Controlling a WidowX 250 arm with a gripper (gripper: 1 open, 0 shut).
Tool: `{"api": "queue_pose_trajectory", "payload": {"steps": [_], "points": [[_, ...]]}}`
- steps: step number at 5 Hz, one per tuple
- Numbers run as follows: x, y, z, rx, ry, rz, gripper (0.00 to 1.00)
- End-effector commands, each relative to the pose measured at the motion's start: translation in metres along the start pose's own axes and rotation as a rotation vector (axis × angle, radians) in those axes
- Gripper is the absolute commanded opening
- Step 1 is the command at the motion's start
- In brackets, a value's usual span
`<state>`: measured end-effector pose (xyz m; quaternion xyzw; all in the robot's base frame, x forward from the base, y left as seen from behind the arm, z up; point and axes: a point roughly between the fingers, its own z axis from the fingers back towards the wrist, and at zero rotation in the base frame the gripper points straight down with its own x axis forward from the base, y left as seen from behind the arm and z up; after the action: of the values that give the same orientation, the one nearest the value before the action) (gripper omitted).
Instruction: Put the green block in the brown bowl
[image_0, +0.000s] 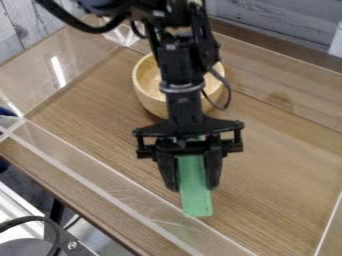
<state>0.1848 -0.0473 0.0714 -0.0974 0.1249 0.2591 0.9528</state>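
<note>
On your left you have the clear plastic wall (80, 165) that fences the wood-grain table (94, 110), and nothing there concerns the job. Moving toward the middle, you meet the black two-fingered gripper (191, 178), pointing steeply down from the black robot arm (181, 60). Its jaws stand part-way open, closed in on either side of the flat, mint-green rectangular block (199, 190), and you can take it as held. The block's upper end sits between the fingers while its lower end pokes out toward the near edge. It looks to be lifted, or at least tipped, off the table, though you cannot tell for certain whether that near end is clear of the wood.

Behind the gripper, on the far side and a little left of it, sits the round light-tan wooden bowl (150, 85), partly hidden by the arm and well apart from the block.

Judging by this, you are in the carry step: grasp made, lift under way, delivery not yet done. Your next move calls for more height to clear the thick rim, then travel to the far side over the bowl's hollow. Mind that the bar is long, so centre it before you let go
</note>
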Motion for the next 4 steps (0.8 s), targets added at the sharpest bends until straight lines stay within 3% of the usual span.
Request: {"api": "queue_pose_trajectory", "payload": {"steps": [1,2,3,4], "points": [[0.003,-0.004,0.036,-0.025,-0.067,-0.097,0.00],[0.030,-0.004,0.059,-0.043,-0.080,-0.064,0.00],[0.066,0.000,0.077,-0.061,-0.089,-0.001,0.00],[0.094,0.001,0.089,-0.081,-0.098,0.031,0.00]]}}
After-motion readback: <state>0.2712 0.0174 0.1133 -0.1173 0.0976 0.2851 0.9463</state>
